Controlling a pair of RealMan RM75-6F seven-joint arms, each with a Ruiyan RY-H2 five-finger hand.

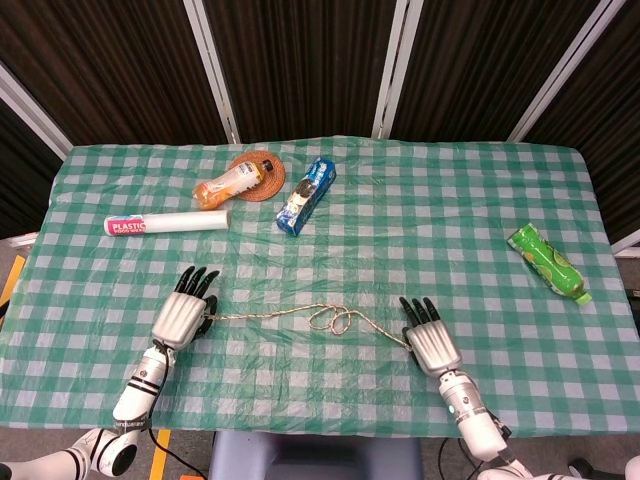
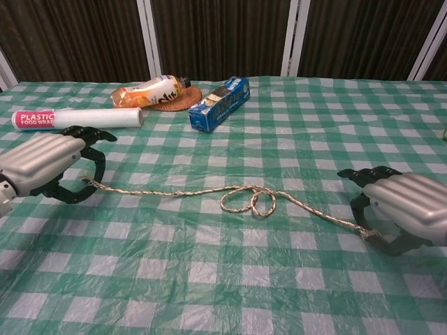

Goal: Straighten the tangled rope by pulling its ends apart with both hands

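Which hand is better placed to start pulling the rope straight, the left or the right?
Neither alone: each hand is at its own rope end. The left hand looks slightly readier, its fingers curled around its end, while the right hand has the frayed end at its thumb. The loops lie between them.

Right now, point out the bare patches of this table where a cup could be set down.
Free: the wide stretch between the blue box and the green bottle, and the near edge below the rope. Crowded: the far-left cluster of the orange bottle, its woven coaster and the plastic wrap roll. The left robot hand and right robot hand hold the rope's ends.
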